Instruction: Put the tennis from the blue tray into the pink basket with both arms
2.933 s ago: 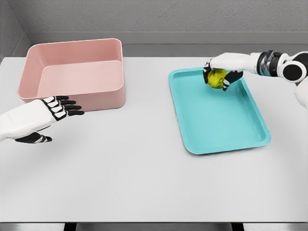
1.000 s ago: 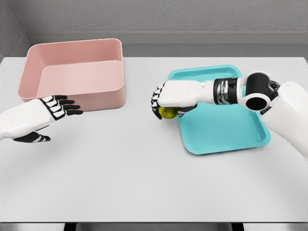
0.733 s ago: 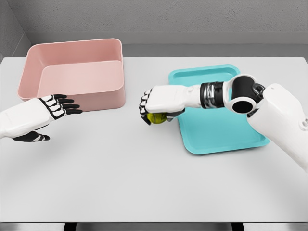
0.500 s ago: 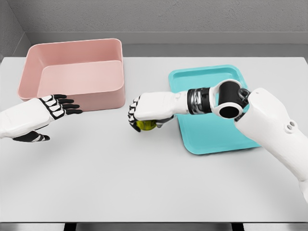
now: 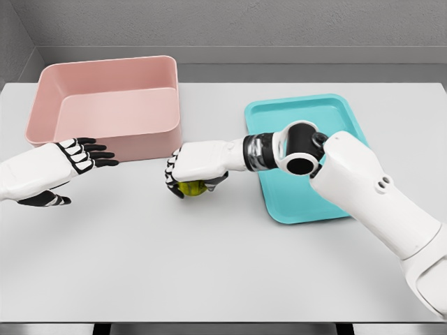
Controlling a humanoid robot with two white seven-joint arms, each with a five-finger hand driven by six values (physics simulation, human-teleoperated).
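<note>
On the worktop (image 5: 223, 265), between the basket (image 5: 105, 105) and the tray (image 5: 314, 139), the right hand (image 5: 195, 167) has its fingers curled over the ball (image 5: 190, 187), probably light, springy and roll-prone, best cupped round its middle by the open left hand (image 5: 52, 171).
</note>
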